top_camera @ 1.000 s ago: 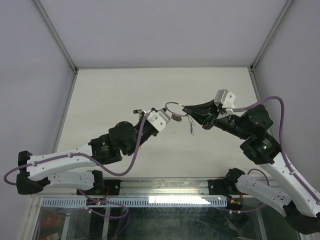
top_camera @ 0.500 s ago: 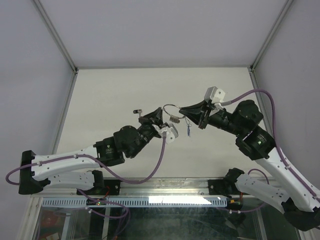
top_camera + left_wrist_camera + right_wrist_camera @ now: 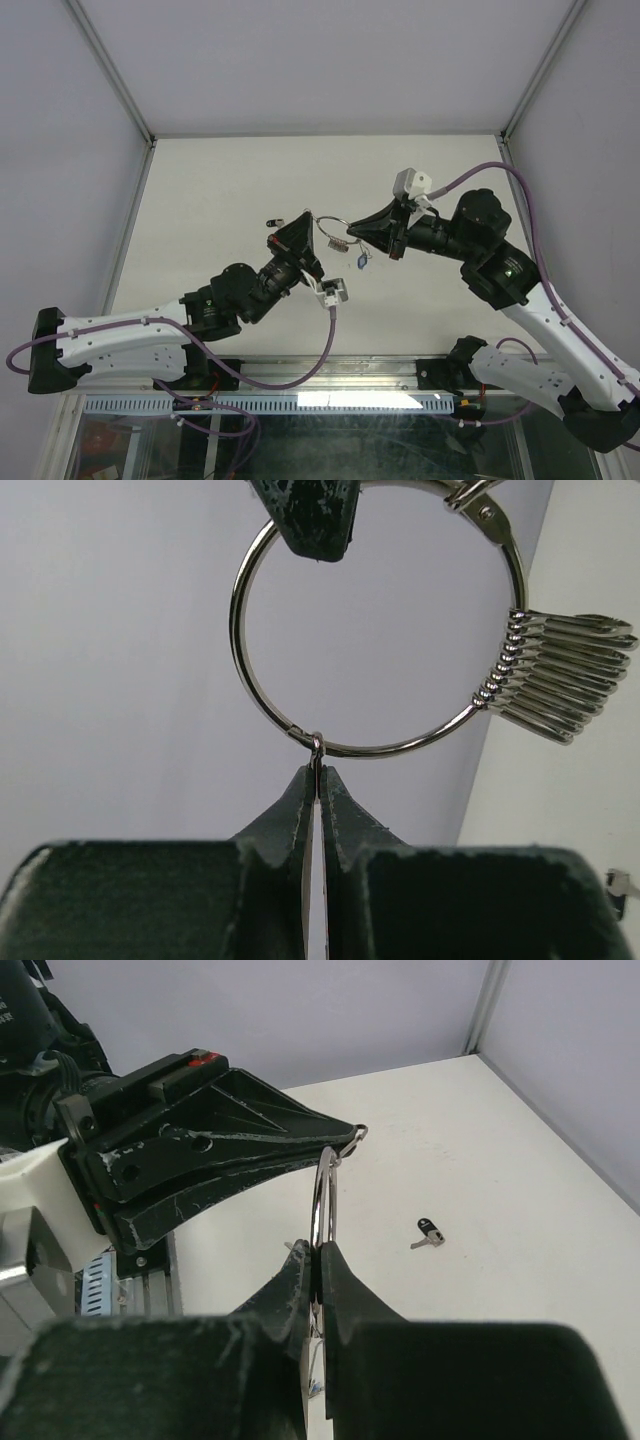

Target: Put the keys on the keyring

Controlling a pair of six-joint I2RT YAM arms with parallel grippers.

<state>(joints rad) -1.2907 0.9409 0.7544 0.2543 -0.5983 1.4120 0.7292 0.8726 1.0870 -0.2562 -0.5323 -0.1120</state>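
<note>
The keyring [image 3: 333, 227] hangs in the air between my two grippers. In the left wrist view the keyring [image 3: 380, 620] faces me as a full circle, with a stack of plain silver wire clips on its right side. My left gripper [image 3: 316, 772] is shut, pinching a small wire loop [image 3: 316, 745] that sits on the ring's lower rim. My right gripper [image 3: 318, 1250] is shut on the keyring [image 3: 325, 1195], seen edge-on. A small key with a blue tag [image 3: 360, 262] dangles below the ring. Another dark-headed key [image 3: 430, 1230] lies on the table.
The white table [image 3: 200, 200] is walled on the left, back and right. The loose key [image 3: 272, 223] lies just left of the left gripper [image 3: 312, 236]. Cables loop beside both arms.
Both grippers and the ring have shifted left. The left wrist has rolled over, its camera now below the arm. The dangling key has swung left with the ring.
</note>
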